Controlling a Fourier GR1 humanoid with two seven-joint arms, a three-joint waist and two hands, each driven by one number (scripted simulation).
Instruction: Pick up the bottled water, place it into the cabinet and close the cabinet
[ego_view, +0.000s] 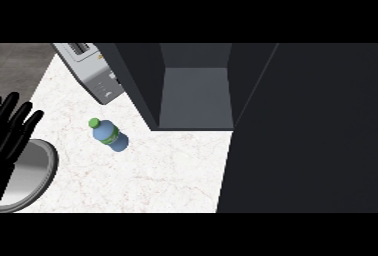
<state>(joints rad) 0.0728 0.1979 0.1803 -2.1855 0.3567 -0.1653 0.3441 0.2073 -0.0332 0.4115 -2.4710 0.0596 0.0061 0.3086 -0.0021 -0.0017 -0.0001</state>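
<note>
A blue water bottle (110, 135) with a green cap and green label stands on the white marble counter (162, 175), left of centre. Behind and right of it the dark grey cabinet (196, 95) stands open, its inside bare; its open door (303, 130) fills the right side of the view. My left hand (16, 125) shows at the left edge with its fingers straight and pointing up, apart from the bottle. My right hand does not show.
A silver toaster (92, 70) sits at the back left, beside the cabinet's left wall. A round metal sink basin takes up the counter's lower left corner. A dark floor strip lies beyond the counter's left edge.
</note>
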